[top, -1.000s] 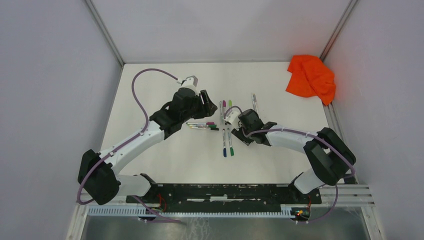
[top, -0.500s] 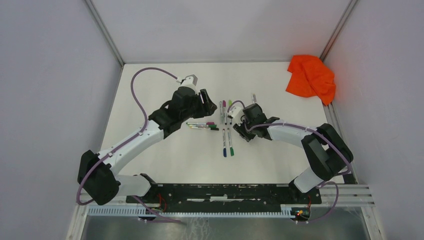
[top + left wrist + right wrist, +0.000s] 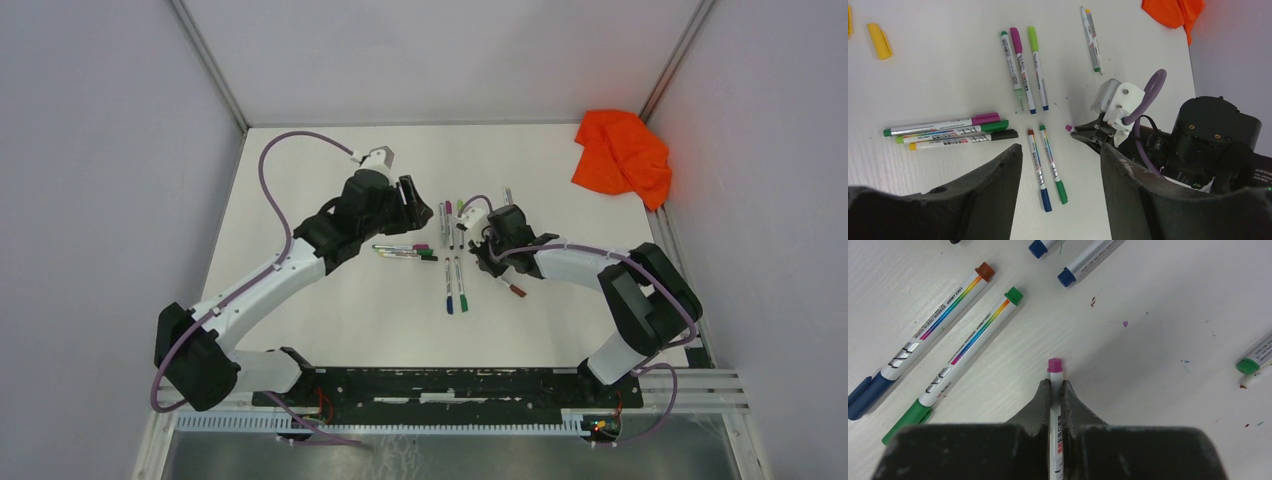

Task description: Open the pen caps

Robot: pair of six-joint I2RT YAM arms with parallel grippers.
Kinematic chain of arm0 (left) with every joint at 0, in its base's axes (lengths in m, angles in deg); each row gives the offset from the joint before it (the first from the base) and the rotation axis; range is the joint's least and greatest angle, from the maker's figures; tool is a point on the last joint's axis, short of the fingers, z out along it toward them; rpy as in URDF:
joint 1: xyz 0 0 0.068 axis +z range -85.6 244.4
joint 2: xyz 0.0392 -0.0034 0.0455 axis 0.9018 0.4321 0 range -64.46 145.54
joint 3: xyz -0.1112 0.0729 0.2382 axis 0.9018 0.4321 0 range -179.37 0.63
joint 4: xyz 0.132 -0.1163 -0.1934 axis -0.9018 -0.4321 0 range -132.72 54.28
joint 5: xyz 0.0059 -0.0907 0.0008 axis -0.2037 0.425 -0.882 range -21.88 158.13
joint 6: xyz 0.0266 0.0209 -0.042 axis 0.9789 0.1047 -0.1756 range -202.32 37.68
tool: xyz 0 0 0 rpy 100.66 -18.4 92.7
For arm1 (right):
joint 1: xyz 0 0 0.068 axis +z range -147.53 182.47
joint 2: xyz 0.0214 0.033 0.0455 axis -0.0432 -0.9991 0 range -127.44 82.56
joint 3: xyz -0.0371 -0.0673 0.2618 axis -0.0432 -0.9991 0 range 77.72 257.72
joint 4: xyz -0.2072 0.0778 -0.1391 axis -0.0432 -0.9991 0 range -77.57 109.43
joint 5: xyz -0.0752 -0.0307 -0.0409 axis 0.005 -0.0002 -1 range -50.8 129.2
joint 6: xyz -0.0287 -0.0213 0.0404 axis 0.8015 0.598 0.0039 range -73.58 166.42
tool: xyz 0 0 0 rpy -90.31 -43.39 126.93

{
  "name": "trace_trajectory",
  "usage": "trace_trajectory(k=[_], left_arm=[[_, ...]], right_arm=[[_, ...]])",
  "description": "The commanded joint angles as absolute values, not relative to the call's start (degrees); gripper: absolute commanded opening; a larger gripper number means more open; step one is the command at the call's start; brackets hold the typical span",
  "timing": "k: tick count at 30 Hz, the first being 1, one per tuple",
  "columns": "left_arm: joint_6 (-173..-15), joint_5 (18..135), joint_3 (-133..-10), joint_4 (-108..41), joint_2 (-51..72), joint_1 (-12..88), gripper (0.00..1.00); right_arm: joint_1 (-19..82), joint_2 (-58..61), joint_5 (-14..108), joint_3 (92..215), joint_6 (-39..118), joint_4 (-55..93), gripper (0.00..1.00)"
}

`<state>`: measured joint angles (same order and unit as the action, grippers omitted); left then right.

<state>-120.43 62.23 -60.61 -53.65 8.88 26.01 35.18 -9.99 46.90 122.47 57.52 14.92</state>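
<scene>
Several white-barrelled pens lie mid-table with pen caps on: magenta (image 3: pixel 985 118), green (image 3: pixel 995 125) and black (image 3: pixel 1004 134) in one row, blue (image 3: pixel 1046 205) and green (image 3: pixel 1062 192) on a nearer pair. A loose yellow cap (image 3: pixel 879 41) lies far left. My right gripper (image 3: pixel 1055 385) (image 3: pixel 488 262) is shut on a pen's barrel (image 3: pixel 1055 412) lying on the table, its magenta end (image 3: pixel 1054 365) poking out past the fingertips. My left gripper (image 3: pixel 1060 150) (image 3: pixel 415 205) hovers open behind and to the left of the pair, holding nothing.
An orange cloth (image 3: pixel 620 150) lies crumpled at the back right corner. Three more pens (image 3: pixel 450 220) and two side by side lie behind the right gripper. Grey walls close in the white table (image 3: pixel 330 320) on three sides.
The right gripper has closed from part open onto the magenta-ended pen and shifted slightly to the right. The left arm has barely moved.
</scene>
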Motion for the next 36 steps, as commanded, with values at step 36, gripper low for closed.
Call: trace_trajectory(k=[36], left_arm=[[-120.1,80.3,-39.3,2.7,20.6,17.2,0.60]], right_arm=[[26.6,6.4,57.5,111.2,14.7,55.1,0.00]])
